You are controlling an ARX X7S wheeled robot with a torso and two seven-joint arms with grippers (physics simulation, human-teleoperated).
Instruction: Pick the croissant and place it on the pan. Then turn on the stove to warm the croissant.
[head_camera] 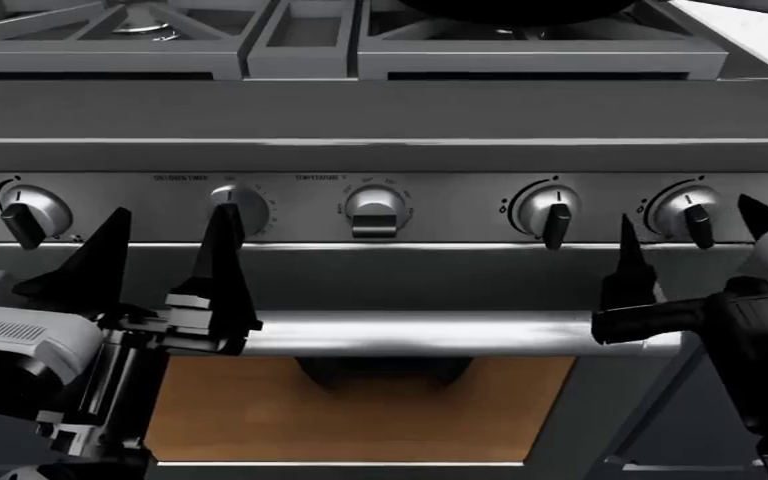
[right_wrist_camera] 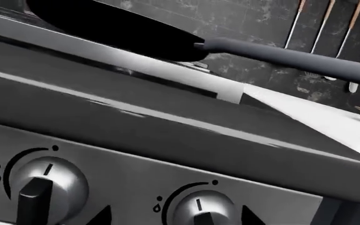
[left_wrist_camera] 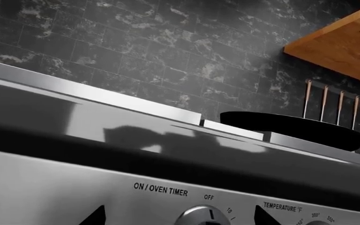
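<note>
We see the stove (head_camera: 384, 110) as the carrying surface; grey grates (head_camera: 197, 30) on top. The pan (right_wrist_camera: 114, 26) sits on the right-hand grate, handle (right_wrist_camera: 292, 58) reaching over a pale tabletop (right_wrist_camera: 318, 119).

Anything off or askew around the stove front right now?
Nothing stands out. The stove knobs all sit upright, the pan rests flat on its grate, and both hands, left hand and right hand, hover open before the panel.
</note>
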